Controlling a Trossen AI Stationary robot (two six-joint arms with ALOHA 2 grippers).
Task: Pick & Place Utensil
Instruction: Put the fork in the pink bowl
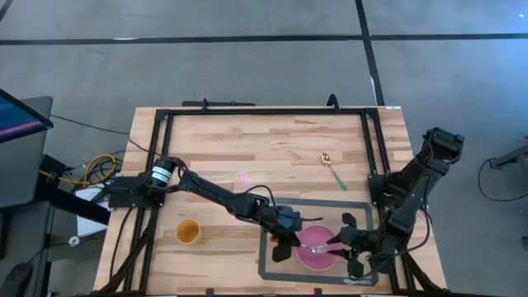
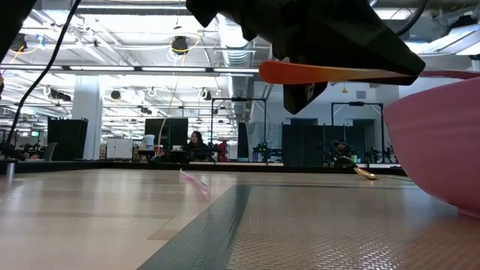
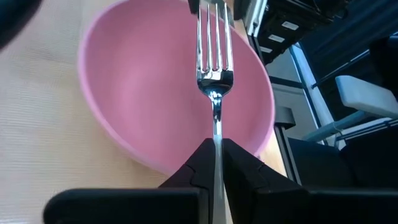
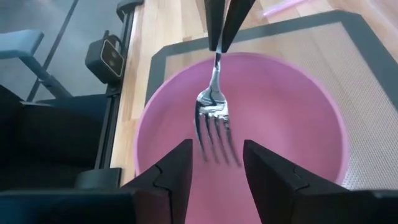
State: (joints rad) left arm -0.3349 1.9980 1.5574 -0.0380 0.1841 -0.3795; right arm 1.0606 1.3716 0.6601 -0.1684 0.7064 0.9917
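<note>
The left gripper (image 3: 216, 163) pinches the thin, stiff, slippery silver metal fork (image 3: 214, 68) by its handle over the pink plastic bowl (image 3: 134, 93); the right gripper (image 4: 216, 163) stands half open, empty.

1. You have the bowl (image 1: 317, 252) on the mat (image 1: 272, 210), at the table's (image 1: 247, 140) near edge.
2. The fork (image 3: 214, 68) sits over the bowl, between the left gripper (image 1: 290, 241) and the right gripper (image 1: 346, 246).
3. Left of the mat stands the cup (image 1: 188, 232).
4. Behind the mat lies the spoon (image 1: 332, 168).
</note>
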